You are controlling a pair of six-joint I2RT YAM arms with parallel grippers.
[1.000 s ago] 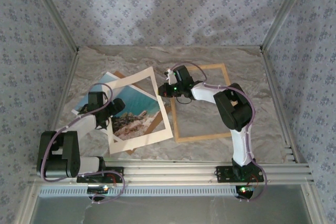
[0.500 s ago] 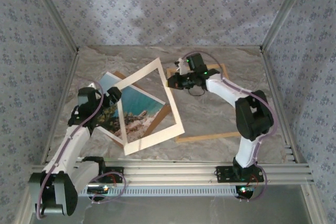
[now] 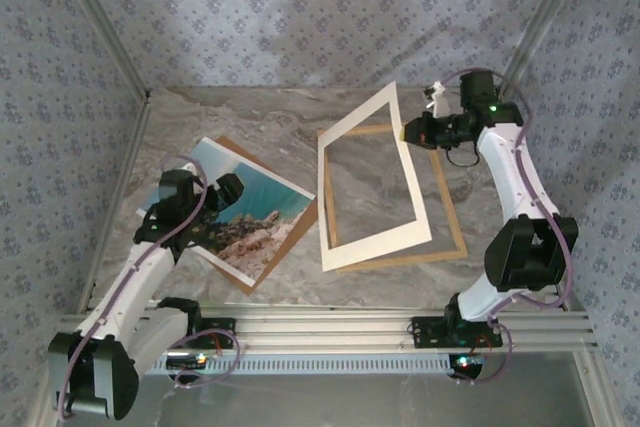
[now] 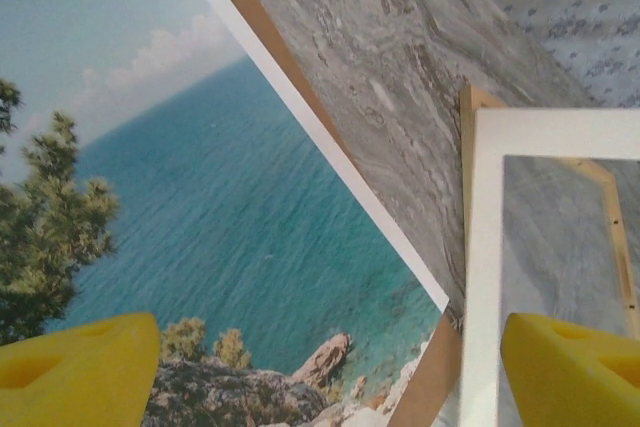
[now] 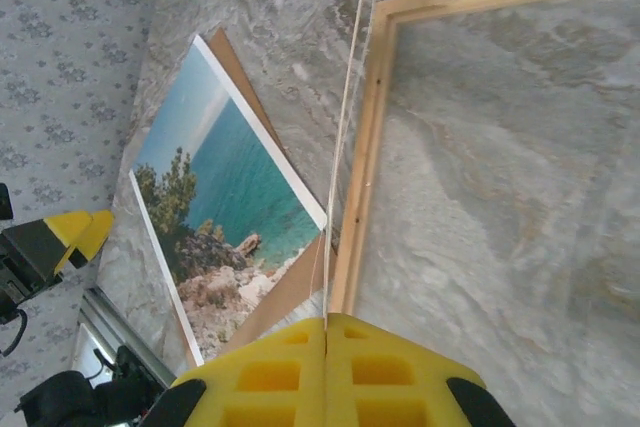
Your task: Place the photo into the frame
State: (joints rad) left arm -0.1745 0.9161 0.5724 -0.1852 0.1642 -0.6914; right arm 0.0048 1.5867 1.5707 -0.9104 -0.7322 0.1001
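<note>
My right end effector (image 5: 325, 357) clenched on mat (image 3: 340, 247), tilted over frame (image 3: 446, 199) | left end effector (image 4: 330, 372) released above photo (image 3: 240, 207) on board (image 3: 293, 234)

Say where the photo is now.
In the top view the photo lies on the left of the table, on the brown backing board, left of the cream mat, beneath the open left claw.

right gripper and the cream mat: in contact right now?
Touching. In the right wrist view the thin edge of the cream mat runs into the seam between the shut fingers of the right gripper; the top view shows that corner held up.
</note>
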